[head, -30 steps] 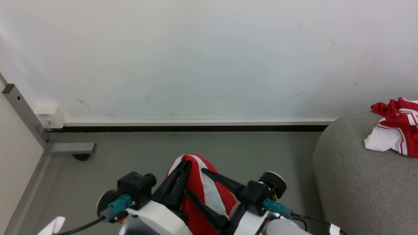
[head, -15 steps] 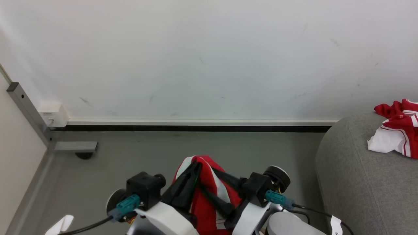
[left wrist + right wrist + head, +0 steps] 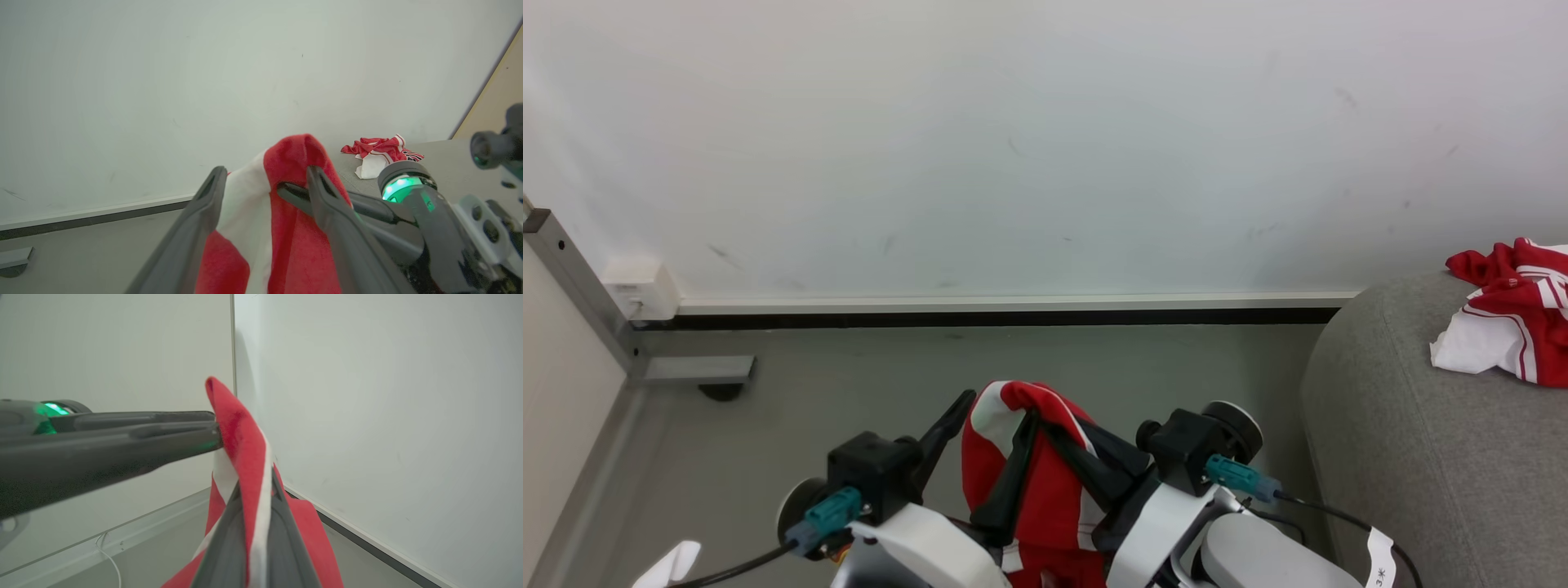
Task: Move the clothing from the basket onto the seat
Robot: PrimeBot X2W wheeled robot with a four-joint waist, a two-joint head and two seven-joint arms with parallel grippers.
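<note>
Pinching the red garment (image 3: 1049, 514) tight in the right claw (image 3: 254, 486), holding the left claw (image 3: 265, 169) wide around it, beside the grey sofa (image 3: 1388, 457).

You face a white wall (image 3: 1045, 139), faintly scuffed in several places and evenly lit. A pale skirting board (image 3: 1013, 304) runs along its base above a dark strip. The floor (image 3: 849, 376) is plain grey. At your left stand a grey metal post (image 3: 572, 278) with a flat foot (image 3: 698, 369) on the floor, a white wall box (image 3: 641, 287) beside it, and a beige panel (image 3: 556, 425). The grey upholstered seat (image 3: 1388, 474) stands at your right, close to the wall.
</note>
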